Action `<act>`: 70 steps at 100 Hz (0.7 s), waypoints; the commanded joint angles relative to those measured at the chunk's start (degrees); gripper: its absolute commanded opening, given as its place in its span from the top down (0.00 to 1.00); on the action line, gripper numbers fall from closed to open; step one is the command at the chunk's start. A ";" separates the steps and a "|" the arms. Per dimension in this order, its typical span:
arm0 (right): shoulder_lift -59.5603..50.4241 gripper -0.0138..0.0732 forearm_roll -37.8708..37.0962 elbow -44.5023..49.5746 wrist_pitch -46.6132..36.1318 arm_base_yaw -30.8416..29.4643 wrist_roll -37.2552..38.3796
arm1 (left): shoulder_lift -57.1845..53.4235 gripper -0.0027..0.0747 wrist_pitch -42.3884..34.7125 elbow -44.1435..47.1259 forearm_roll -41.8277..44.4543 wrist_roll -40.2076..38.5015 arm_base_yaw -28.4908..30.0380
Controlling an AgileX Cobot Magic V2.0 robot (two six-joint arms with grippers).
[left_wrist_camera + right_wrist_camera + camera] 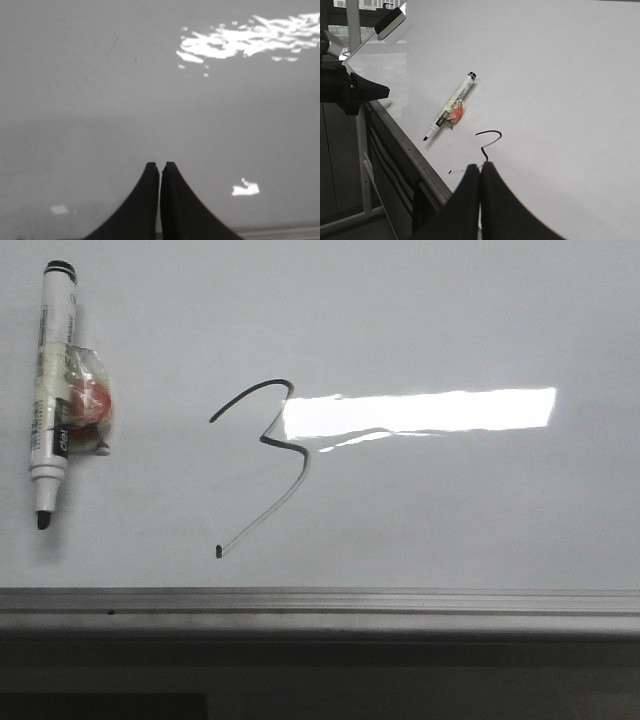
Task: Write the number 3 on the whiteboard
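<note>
1. Writing looks finished: number 3 drawn on whiteboard, uncapped marker pen lying at 9 o'clock of it
2. Next move probably just retreat, nothing to grasp
3. Left gripper and right gripper both closed, empty; 3 just beyond right tips

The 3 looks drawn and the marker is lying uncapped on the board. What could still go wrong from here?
1. The marker lies uncapped on the whiteboard; its tip could dry out, or mark the surface if nudged.
2. The right gripper, jaws together, sits in the wrist view right by the number 3; brushing it could smear the ink, though its height above the board is unclear.
3. The lower stroke fades to grey, so the 3 may read poorly.
</note>
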 commanded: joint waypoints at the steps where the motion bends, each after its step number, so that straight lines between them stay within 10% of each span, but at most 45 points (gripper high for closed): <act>1: 0.42 0.90 0.33 -1.42 -3.96 -0.34 -0.01 | -1.43 0.99 -0.40 2.01 2.94 -2.65 0.11; 70: 0.42 0.90 0.33 -1.42 -3.96 -0.34 -0.01 | -1.43 0.99 0.41 2.01 2.81 -2.79 0.11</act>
